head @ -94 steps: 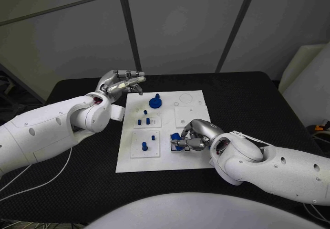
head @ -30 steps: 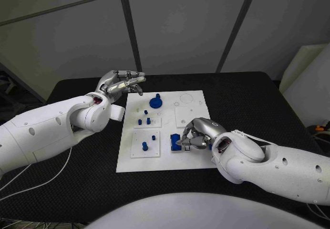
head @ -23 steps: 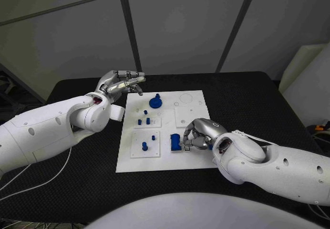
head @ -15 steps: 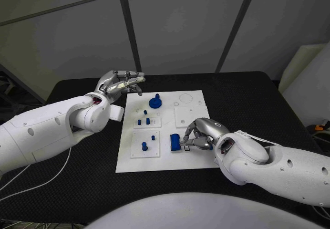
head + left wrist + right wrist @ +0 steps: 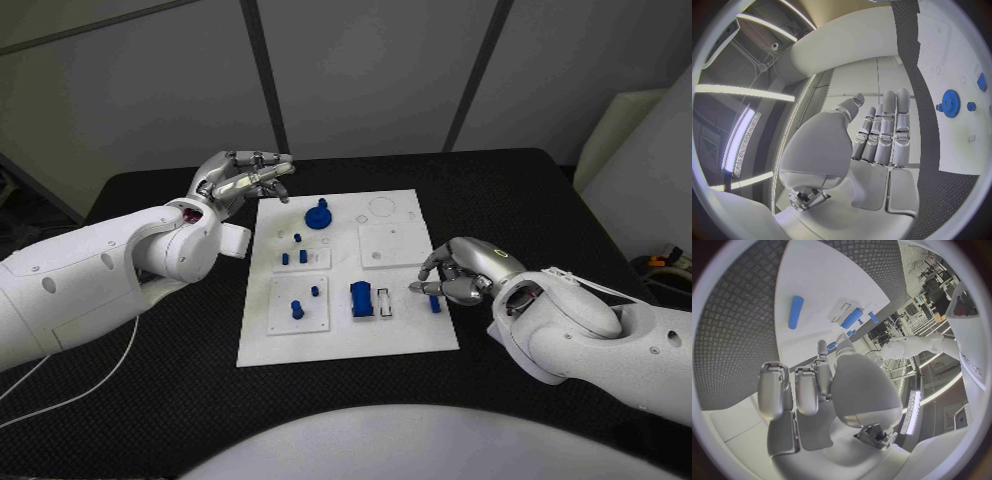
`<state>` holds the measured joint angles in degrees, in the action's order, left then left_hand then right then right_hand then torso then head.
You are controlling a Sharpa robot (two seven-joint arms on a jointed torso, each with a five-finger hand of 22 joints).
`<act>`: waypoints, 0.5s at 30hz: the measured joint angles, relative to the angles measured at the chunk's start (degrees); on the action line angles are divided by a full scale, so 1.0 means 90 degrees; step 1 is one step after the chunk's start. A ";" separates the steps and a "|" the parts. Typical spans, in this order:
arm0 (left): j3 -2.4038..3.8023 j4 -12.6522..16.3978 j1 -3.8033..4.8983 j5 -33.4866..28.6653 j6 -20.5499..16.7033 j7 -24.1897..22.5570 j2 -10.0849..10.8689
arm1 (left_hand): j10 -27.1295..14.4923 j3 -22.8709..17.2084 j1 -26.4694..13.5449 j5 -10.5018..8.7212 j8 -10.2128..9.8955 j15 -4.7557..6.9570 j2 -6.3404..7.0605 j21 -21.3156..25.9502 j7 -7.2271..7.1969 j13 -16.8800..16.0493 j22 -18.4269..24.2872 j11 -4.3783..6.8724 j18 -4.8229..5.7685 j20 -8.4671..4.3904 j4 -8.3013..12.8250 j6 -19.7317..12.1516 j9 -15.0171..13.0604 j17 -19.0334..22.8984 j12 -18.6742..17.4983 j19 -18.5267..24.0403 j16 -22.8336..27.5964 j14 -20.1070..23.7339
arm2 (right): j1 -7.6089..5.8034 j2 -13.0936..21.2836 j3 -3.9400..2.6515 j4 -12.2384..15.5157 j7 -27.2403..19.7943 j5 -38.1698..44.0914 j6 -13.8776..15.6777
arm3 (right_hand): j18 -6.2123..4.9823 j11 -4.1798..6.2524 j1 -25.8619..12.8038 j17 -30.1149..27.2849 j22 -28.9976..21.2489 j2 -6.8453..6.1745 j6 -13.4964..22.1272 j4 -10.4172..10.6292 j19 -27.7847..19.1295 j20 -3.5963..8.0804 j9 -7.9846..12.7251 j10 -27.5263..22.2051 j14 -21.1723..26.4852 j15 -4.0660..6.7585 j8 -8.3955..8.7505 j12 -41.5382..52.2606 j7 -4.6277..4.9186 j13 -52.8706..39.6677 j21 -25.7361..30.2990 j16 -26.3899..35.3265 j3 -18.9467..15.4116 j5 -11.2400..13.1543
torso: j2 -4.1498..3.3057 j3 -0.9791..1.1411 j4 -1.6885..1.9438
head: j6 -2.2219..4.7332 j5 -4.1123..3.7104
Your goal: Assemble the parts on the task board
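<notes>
Head view: you see the task board lying in the middle of the black table, with the blue parts spread over its sub-plates. A blue gear stands at the far left of the board; small blue pegs stand in the plate nearer you, and two more pegs stand in the plate below that. A blue block lies lengthwise beside a pale slot, and a short blue pin lies on the board just beside your right hand.

The right hand's fingers are curled inward with nothing visibly between them; in the right wrist view the pin lies apart from the fingers, so judge the hand as holding nothing. The left hand hovers off the board's far left corner, fingers loosely bent together and empty; the left wrist view shows them lying straight and side by side.

Judged from this, the block and pegs appear seated, while the loose pin, the bare square plate and the round recesses suggest work left.

For room: the board's right edge lies directly under the right hand, with bare table beyond it. The near edge has bare table before it too.
</notes>
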<state>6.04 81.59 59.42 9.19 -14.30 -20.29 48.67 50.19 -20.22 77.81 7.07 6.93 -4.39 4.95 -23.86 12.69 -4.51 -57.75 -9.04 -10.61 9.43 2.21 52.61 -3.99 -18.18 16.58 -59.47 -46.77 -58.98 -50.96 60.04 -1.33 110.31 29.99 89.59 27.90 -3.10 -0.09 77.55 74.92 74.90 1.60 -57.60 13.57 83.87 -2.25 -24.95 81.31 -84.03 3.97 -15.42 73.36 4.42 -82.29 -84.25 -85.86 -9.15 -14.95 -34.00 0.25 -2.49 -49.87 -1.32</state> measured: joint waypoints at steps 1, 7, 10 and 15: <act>0.0000 0.0003 0.0000 0.0000 0.0000 0.0000 0.0000 | 0.0000 0.0000 0.0000 0.0000 0.0004 0.0000 0.0000 0.0019 0.0000 0.0000 0.0000 0.0000 0.0000 0.0000 0.0000 0.0000 0.0000 0.0000 0.0000 0.0000 0.0000 0.0000 | 0.0000 0.0057 -0.0001 0.0000 0.0008 0.0001 -0.0019 | 0.0000 -0.0004 -0.0027 0.0000 0.0000 -0.0027 -0.0021 0.0018 -0.0001 -0.0001 0.0024 -0.0004 0.0011 -0.0010 0.0022 -0.0027 0.0021 0.0058 0.0000 0.0000 -0.0018 0.0000 | 0.0002 -0.0003 0.0000 | 0.0002 -0.0031; -0.0001 0.0015 -0.0001 0.0000 0.0000 0.0000 -0.0006 | 0.0000 0.0000 0.0000 0.0000 0.0025 0.0000 0.0000 0.0025 0.0000 0.0000 -0.0001 0.0000 0.0000 0.0000 0.0000 0.0000 0.0000 -0.0001 0.0000 0.0000 0.0000 0.0000 | 0.0003 0.0222 -0.0007 -0.0121 0.0140 0.0137 -0.0191 | 0.0000 -0.0027 -0.0070 0.0000 0.0000 -0.0100 -0.0107 0.0150 0.0021 -0.0023 0.0129 -0.0027 0.0011 -0.0011 0.0103 -0.0147 0.0052 0.0270 0.0045 0.0074 -0.0045 -0.0025 | 0.0010 -0.0004 -0.0013 | 0.0005 -0.0121; -0.0001 0.0018 -0.0013 0.0000 0.0000 0.0000 -0.0006 | 0.0000 0.0000 0.0000 0.0000 0.0025 0.0000 0.0000 0.0025 0.0000 0.0000 -0.0001 0.0000 0.0000 0.0000 0.0000 0.0000 0.0000 -0.0001 0.0000 0.0000 0.0000 0.0000 | 0.0007 0.0208 -0.0007 -0.0182 0.0208 0.0232 -0.0287 | -0.0001 -0.0027 -0.0067 0.0000 0.0005 -0.0154 -0.0158 0.0174 0.0021 -0.0023 0.0149 -0.0027 0.0011 -0.0011 0.0130 -0.0149 0.0042 0.0489 0.0045 0.0074 -0.0069 -0.0148 | 0.0010 -0.0001 -0.0014 | 0.0005 -0.0144; -0.0001 0.0026 -0.0017 0.0000 0.0001 0.0000 0.0002 | 0.0000 0.0000 0.0000 0.0000 0.0025 0.0000 0.0000 0.0025 0.0000 0.0000 0.0004 0.0000 0.0000 0.0000 0.0000 0.0000 0.0000 -0.0001 0.0000 0.0000 0.0000 0.0000 | 0.0014 0.0138 -0.0002 -0.0263 0.0311 0.0384 -0.0466 | -0.0001 -0.0027 -0.0099 -0.0001 0.0005 -0.0186 -0.0201 0.0224 0.0021 -0.0023 0.0150 -0.0027 0.0011 -0.0011 0.0130 -0.0173 0.0040 0.0620 0.0070 0.0074 -0.0118 -0.0148 | 0.0010 -0.0004 -0.0009 | 0.0016 -0.0185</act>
<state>6.03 81.83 59.27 9.19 -14.29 -20.28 48.69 50.19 -20.22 77.82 7.07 7.16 -4.39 4.95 -23.64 12.69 -4.51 -57.72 -9.04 -10.61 9.43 2.21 52.61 -3.99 -18.19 16.58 -59.47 -46.77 -58.98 -50.83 61.28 -1.35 107.95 32.78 93.05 23.70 -3.11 -0.32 76.66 74.91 74.95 -0.08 -59.41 15.59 84.05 -2.45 -23.60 81.06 -83.93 3.87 -14.25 71.81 4.78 -76.71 -83.62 -85.20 -10.21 -16.28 -33.91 0.22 -2.57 -49.72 -2.98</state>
